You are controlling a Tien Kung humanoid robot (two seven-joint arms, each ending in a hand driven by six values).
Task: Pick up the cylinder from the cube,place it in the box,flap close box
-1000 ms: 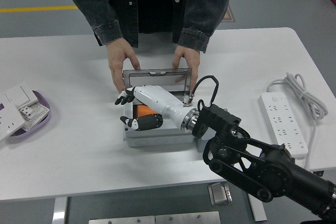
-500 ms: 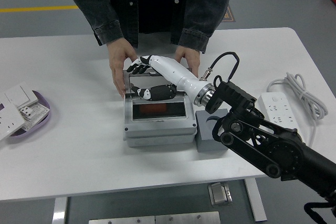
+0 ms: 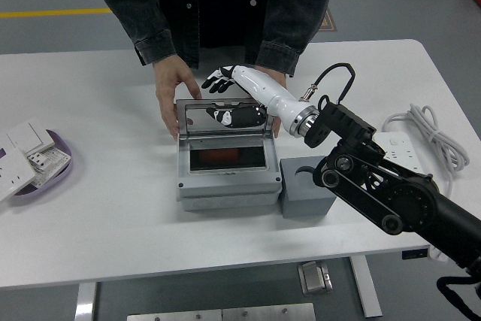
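I see right hand (image 3: 229, 95) at upright lid (image 3: 223, 117) of grey box (image 3: 224, 178), fingers spread over top edge, thumb on lid face, gripping nothing. Orange cylinder (image 3: 225, 158) inside box. Grey cube (image 3: 306, 186) beside box, bare. Person's hands (image 3: 171, 95) steady box's far corners.

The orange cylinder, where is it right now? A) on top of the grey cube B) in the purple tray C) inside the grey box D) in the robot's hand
C: the orange cylinder lies down inside the grey box, the grey cube beside it has an empty hollow on top, and the right hand is up at the lid.
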